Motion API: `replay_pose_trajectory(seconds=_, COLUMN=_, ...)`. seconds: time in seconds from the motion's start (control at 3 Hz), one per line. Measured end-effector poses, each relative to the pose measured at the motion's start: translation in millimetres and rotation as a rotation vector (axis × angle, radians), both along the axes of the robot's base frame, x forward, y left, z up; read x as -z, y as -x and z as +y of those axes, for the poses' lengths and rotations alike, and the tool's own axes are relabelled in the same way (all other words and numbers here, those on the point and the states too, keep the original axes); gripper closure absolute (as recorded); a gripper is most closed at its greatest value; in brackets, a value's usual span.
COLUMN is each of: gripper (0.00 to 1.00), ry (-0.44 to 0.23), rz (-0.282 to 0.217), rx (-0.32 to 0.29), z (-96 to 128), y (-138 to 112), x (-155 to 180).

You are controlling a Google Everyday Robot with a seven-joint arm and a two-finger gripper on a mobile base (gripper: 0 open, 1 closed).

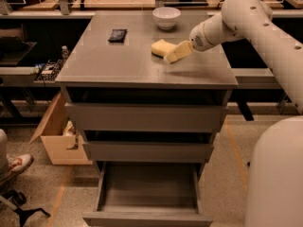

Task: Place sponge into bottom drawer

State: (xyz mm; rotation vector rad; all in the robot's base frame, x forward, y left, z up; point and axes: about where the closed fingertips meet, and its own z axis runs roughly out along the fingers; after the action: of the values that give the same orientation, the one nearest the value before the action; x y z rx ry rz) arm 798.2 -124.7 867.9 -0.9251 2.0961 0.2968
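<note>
The pale yellow sponge (159,47) lies on the grey cabinet top (123,60), right of centre and in front of the white bowl (166,17). My gripper (176,53) reaches in from the right on the white arm and sits low over the top, right at the sponge's right edge. I cannot tell whether it touches the sponge. The bottom drawer (147,218) is pulled out near the floor, and its grey tray is empty. The two wider drawers above it are pushed in.
A small black object (117,35) lies on the left part of the cabinet top. A cardboard box (56,138) stands on the floor left of the cabinet. A person's shoe (16,163) is at the far left. Benches with clutter run behind.
</note>
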Motion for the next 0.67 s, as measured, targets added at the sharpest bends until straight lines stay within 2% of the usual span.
replay_pose_trajectory(seconds=0.33, gripper=0.00, ry=-0.001, rz=0.013, rx=-0.015, z=14.6, y=1.7, x=1.6)
replay_pose_trajectory(seconds=0.67, gripper=0.00, ry=0.009, rz=0.041, rx=-0.006, z=21.2, y=0.8, x=9.0)
